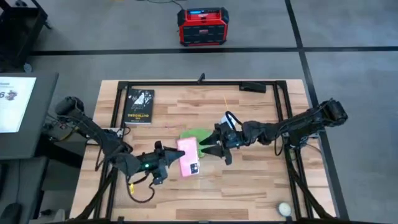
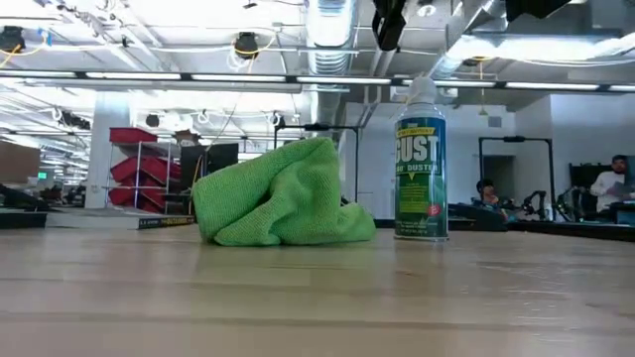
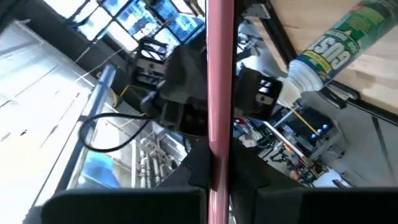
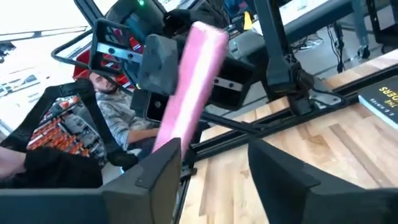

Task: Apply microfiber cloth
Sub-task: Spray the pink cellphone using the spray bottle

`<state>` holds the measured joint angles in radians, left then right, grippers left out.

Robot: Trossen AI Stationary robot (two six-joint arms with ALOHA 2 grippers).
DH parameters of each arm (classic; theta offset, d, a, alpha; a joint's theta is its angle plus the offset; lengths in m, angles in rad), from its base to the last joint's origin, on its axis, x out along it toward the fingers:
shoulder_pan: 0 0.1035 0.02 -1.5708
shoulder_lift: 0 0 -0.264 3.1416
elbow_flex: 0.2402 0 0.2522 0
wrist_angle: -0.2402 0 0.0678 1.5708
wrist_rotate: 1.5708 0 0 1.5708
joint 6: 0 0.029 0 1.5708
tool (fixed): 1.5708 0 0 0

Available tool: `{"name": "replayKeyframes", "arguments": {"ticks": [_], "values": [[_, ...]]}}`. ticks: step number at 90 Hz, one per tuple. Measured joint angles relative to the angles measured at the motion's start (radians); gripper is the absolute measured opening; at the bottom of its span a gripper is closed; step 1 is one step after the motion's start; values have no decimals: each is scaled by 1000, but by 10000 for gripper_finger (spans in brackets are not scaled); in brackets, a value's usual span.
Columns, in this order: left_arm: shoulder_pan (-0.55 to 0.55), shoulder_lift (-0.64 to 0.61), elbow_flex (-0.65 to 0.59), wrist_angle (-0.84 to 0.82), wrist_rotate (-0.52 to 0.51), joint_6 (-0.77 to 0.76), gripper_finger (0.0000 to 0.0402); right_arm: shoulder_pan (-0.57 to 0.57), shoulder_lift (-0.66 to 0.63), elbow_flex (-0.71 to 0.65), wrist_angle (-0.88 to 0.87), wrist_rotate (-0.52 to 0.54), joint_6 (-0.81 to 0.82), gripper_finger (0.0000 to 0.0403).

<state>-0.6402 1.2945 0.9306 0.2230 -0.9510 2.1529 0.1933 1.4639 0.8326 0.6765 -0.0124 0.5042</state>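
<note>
Microfiber cloth [image 2: 281, 196], lime-green, crumpled heap on table [image 2: 317, 297]

- Near the middle of your high view, the phone [image 1: 188, 157] is held off the table [image 1: 249, 180] between the two grippers.
- The left gripper [image 1: 174, 160] clamps its left edge; the right gripper [image 1: 204, 148] is open just short of its right edge.
- The microfiber cloth [image 1: 198, 134] lies just above the phone, partly under it.
- The book [image 1: 138, 106] sits toward the table's upper left.
- In your low view, the duster can [image 2: 421, 164] stands upright right of the cloth.
- A small ball [image 1: 284, 209] rests at the table's lower right.
</note>
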Motion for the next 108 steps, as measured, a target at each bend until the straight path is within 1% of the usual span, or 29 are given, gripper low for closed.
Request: {"name": "replayKeyframes", "arguments": {"ticks": [6,15,28,39,44,56,71,90,98,108], "values": [[20,0,0,7,15,1,5,0,0,6,-12,0,-5,191],[48,0,0,16,74,4,5,-7,0,18,-46,0,-13,193],[92,0,0,14,102,8,5,-14,0,23,-52,-8,-40,184],[122,0,0,23,165,23,5,-20,0,23,-55,-20,-41,174],[132,0,0,30,186,41,5,-26,0,23,-55,-36,-41,170],[161,0,0,30,198,51,5,-34,0,23,-51,-73,-42,161],[192,8,0,54,265,88,5,-54,0,23,-48,-123,-41,146],[233,87,0,189,262,168,5,-76,0,23,-36,-177,-42,106],[243,119,-1,222,271,180,5,-80,1,23,-37,-186,-50,80],[246,129,-1,254,271,199,5,-80,0,23,-38,-197,-61,38]]}}
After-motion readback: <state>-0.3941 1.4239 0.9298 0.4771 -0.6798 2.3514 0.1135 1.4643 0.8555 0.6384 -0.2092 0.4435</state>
